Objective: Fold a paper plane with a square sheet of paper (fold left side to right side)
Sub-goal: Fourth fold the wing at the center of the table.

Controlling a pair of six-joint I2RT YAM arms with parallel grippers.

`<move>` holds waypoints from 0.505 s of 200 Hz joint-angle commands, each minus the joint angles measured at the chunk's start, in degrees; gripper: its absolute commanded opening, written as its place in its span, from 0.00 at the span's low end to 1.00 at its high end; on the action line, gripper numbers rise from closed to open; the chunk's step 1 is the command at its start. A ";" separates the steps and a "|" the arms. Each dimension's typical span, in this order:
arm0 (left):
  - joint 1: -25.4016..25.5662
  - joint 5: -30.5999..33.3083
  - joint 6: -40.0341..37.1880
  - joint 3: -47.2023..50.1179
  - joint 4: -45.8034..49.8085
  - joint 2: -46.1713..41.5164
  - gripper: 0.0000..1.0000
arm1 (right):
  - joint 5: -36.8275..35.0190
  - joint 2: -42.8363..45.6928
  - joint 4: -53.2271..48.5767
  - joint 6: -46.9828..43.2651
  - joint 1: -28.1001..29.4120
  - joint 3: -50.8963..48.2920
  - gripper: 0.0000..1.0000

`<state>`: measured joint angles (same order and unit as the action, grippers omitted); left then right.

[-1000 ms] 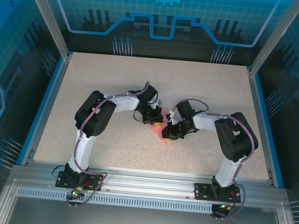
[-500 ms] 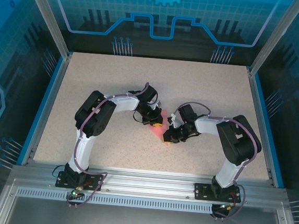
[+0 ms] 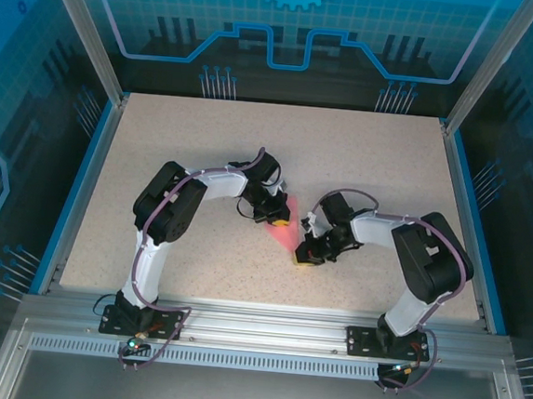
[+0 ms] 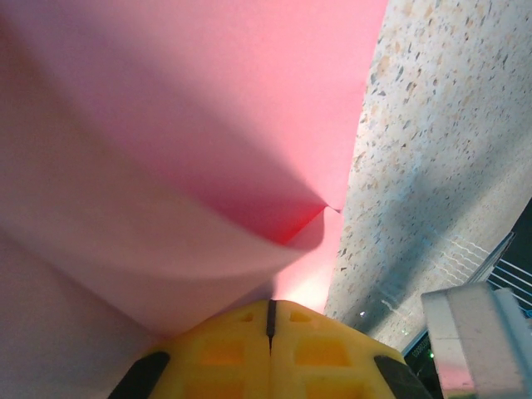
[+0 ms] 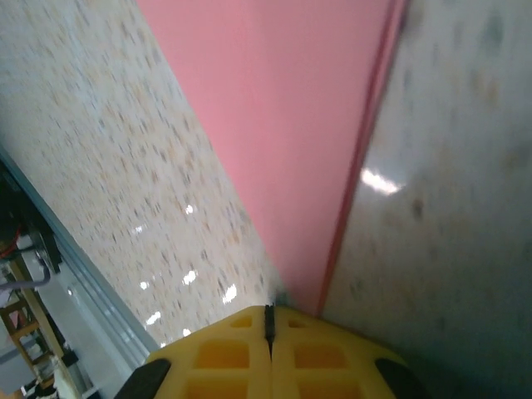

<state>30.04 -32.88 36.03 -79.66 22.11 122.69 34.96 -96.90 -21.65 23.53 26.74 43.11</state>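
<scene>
**Overhead view.** The salmon-pink sheet of paper (image 3: pixel 287 237) is lying near the middle of the speckled table (image 3: pixel 196 147). It is folded into a narrow wedge, widest at its far end and tapering toward the near edge. The left gripper (image 3: pixel 282 223) is sitting at the wedge's left side, close to the wide end. The right gripper (image 3: pixel 303 258) is sitting at the near, pointed end, on its right. Both arms are reaching inward from their bases on the aluminium rail (image 3: pixel 256 322), elbows bowed outward.

**Left wrist view.** The left gripper's yellow fingers (image 4: pixel 224 357) are standing pressed together, with only a thin dark seam showing between them. Just beyond the tips the paper is lifting in a soft curl, one layer arching over another. A flap corner is pointing toward the bare table on the right. Whether the tips are pinching a layer or merely bearing on the paper, I cannot tell.

**Right wrist view.** The right gripper's yellow fingers (image 5: pixel 216 353) are likewise closed tip to tip. The paper is running away from them as a flat pink band, narrowing to a point right at the tips. A darker creased edge is showing along its right side. The tips are meeting the paper's point, and whether they are gripping it or only pressing there I cannot tell.
</scene>
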 commanded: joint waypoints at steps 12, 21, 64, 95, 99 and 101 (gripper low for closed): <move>-1.65 5.40 -0.17 2.72 3.21 0.79 0.00 | 2.72 5.14 -5.19 1.16 0.55 1.99 0.02; -1.57 5.31 -0.02 2.75 3.06 0.79 0.00 | 3.41 5.69 -4.46 1.58 0.34 3.20 0.02; -1.30 4.93 0.05 2.56 2.72 0.88 0.00 | 0.59 -0.18 0.06 4.34 -0.59 8.72 0.02; -1.06 4.70 0.09 2.57 2.46 0.86 0.00 | -2.55 -5.18 4.29 7.51 -1.17 10.37 0.01; -1.03 4.63 0.17 2.57 2.43 0.83 0.00 | -2.83 -5.71 4.40 7.66 -1.29 10.55 0.01; -0.97 4.59 0.18 2.57 2.37 0.87 0.00 | -3.00 -5.96 4.48 7.71 -1.26 10.60 0.01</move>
<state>29.74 -32.95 36.03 -79.33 21.71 122.54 34.59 -99.68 -19.46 28.40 26.46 52.31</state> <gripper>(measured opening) 0.048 0.044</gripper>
